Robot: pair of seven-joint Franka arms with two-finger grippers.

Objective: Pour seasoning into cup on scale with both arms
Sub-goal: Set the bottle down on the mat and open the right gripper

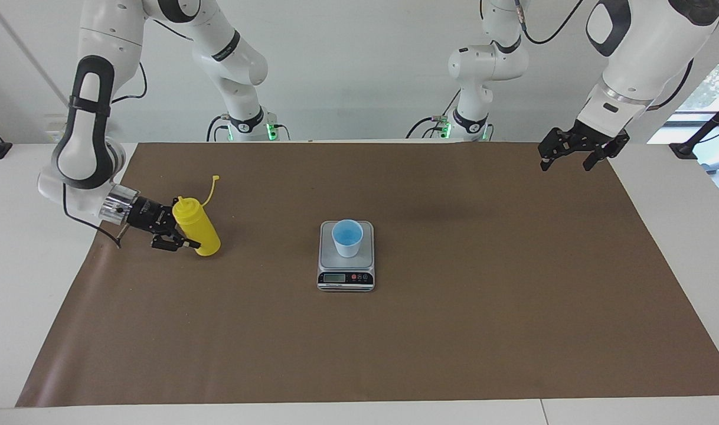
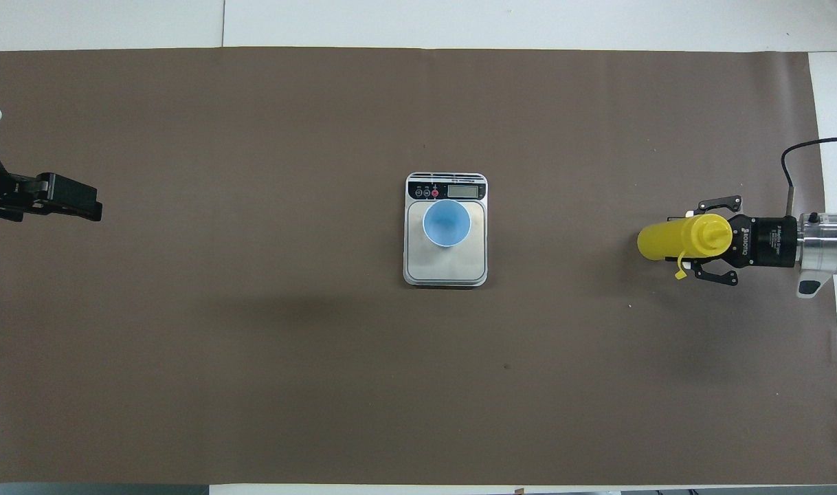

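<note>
One cup (image 1: 347, 237), light blue, stands upright on the plate of the one scale (image 1: 346, 277) at the middle of the brown mat (image 1: 454, 330); in the overhead view the cup sits toward 12 o'clock on the plate, next to the display strip. One yellow bottle (image 1: 198, 227) is held tilted low over the mat toward the right arm's end of the table – at 3 o'clock from the scale in the overhead view – well apart from it, its cap strap sticking up. Two grippers: the right gripper (image 1: 185, 236) lies low and level, its fingers closed around the bottle's lower body. The left gripper (image 1: 566, 159) hangs with fingers spread wide, holding nothing, over the mat's edge at the left arm's end, waiting.
</note>
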